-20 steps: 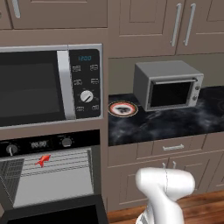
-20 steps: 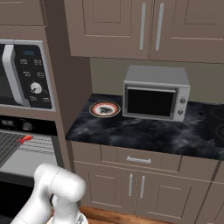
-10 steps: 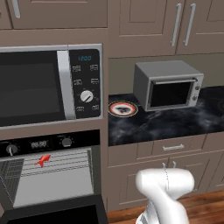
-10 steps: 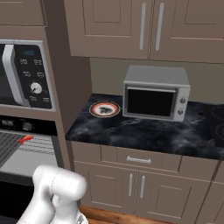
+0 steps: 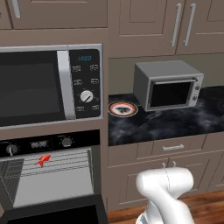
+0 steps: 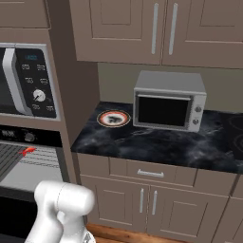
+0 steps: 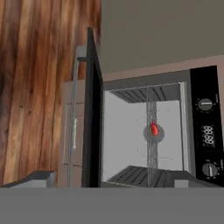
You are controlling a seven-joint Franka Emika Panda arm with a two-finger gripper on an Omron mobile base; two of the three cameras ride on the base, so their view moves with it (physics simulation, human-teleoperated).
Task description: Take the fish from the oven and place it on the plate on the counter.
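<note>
Taupe cabinets frame the kitchen. At lower left of the left base view, the black built-in oven [image 5: 48,175] stands open, and the tiny bright red fish [image 5: 42,160] lies on its wire rack. At centre, the small round orange-rimmed plate [image 5: 122,109] sits on the glossy black marbled surface [image 5: 175,122], beside a grey box toaster oven [image 5: 168,85]. Whether the claw is released or clenched I cannot tell.

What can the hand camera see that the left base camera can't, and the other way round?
Hand view's extra: the oven door's long silver handle, seen edge-on. Left base view's extras: the microwave, the plate on the counter and the grey toaster oven. Both: the little red fish lying on a rack inside the open oven.
</note>
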